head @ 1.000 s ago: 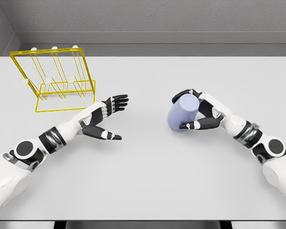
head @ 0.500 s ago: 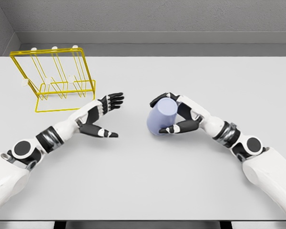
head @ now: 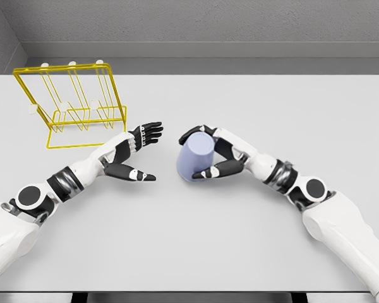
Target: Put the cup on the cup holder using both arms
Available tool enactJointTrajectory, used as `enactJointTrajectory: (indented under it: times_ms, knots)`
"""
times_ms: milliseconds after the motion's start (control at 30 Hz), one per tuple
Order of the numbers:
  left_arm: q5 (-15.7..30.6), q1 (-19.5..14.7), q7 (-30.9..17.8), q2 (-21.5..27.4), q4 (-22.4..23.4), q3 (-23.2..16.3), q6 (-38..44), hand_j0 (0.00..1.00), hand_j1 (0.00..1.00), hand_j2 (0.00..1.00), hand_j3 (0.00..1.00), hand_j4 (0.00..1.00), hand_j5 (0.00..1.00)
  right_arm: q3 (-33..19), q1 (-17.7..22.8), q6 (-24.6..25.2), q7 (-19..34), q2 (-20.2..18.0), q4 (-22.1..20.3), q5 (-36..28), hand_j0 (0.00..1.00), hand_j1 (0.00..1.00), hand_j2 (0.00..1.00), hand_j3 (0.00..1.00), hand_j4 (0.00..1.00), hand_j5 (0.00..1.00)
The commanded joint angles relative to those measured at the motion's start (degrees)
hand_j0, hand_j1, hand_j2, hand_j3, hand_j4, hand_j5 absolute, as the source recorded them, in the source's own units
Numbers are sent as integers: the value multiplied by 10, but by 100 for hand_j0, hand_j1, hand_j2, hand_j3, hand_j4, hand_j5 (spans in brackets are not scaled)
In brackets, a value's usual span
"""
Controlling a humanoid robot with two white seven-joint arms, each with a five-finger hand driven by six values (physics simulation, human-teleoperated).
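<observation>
Right hand (head: 218,154) wrapped around lavender cup (head: 195,158) at table (head: 240,240) centre; left hand (head: 131,154) open, empty, at 9 o'clock of cup; yellow wire cup holder (head: 72,104) at 10 o'clock.

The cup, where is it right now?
In the head view the cup is near the table's middle, gripped by the right hand, facing the open left hand.

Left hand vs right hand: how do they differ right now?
The left hand is open, fingers spread and holding nothing; the right hand is curled around the lavender cup. The left hand lies just in front of the yellow wire cup holder; the right hand sits near the middle of the table, farther from it. Both have black fingers on white arms and face each other.
</observation>
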Motion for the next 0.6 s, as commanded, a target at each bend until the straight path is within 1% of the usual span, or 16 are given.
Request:
enactJointTrajectory:
  times_ms: [0, 267, 367, 433, 533, 567]
  knots:
    - [3, 0, 0, 0, 0, 0, 0, 100, 100, 100, 100, 100, 100, 0, 0, 3, 0, 13, 9, 2, 58, 58, 58, 58, 58, 58]
    - [7, 0, 1, 0, 11, 1, 2, 100, 100, 100, 100, 100, 100, 5, 0, 2, 0, 20, 27, 2, 60, 60, 60, 60, 60, 60]
    - [5, 0, 1, -2, 12, 1, 2, 100, 100, 100, 100, 100, 100, 5, 0, 2, 0, 23, 29, 2, 66, 66, 66, 66, 66, 66]
    - [4, 0, 1, -2, 12, 1, 2, 100, 100, 100, 100, 100, 100, 5, 0, 3, 0, 24, 29, 2, 71, 71, 71, 71, 71, 71]
    - [4, 0, 1, -2, 12, 1, 2, 100, 100, 100, 100, 100, 100, 5, -1, 2, 0, 24, 30, 2, 74, 74, 74, 74, 74, 74]
    - [3, 0, 1, -2, 12, 1, 2, 100, 100, 100, 100, 100, 100, 5, -1, 3, 0, 24, 31, 2, 76, 76, 76, 76, 76, 76]
